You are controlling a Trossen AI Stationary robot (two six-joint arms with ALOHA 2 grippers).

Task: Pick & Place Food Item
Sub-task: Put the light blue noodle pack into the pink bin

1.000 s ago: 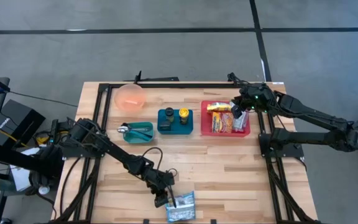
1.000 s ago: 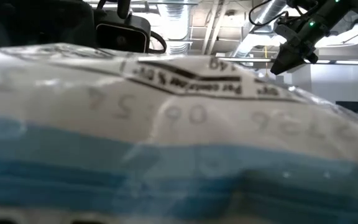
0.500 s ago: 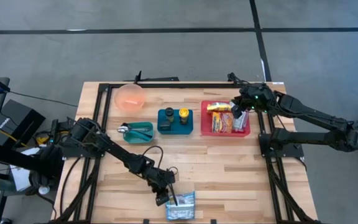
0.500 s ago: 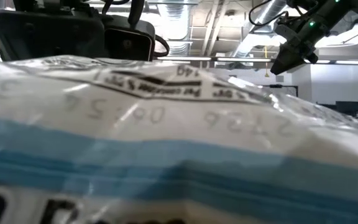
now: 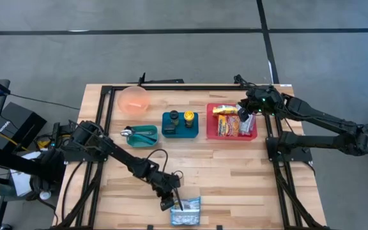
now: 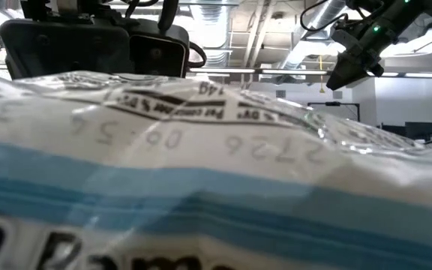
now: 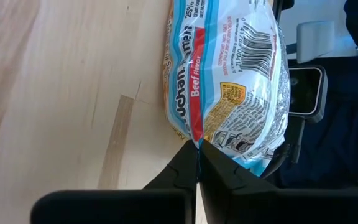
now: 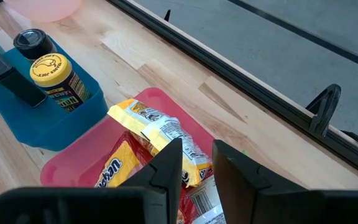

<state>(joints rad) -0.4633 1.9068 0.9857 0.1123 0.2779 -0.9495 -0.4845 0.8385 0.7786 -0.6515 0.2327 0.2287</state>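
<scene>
Grey floor [image 5: 171,51], wood table [image 5: 235,172]

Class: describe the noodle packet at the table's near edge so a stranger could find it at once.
Start at the wooden table and go to its near edge, away from the trays. There lies the noodle packet, pinched by the left gripper. It alone is blue and white with a red stripe.

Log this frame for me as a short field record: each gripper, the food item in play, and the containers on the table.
left gripper: shut on the ramen pack's edge, near table edge
ramen pack: blue and white, lying flat on the table
right gripper: partly open, nothing visibly held, hovering over the red tray
red tray: holds yellow snack packs
blue bin: holds two bottles
teal dish: holds utensils
pink bowl: far side, looks empty
</scene>
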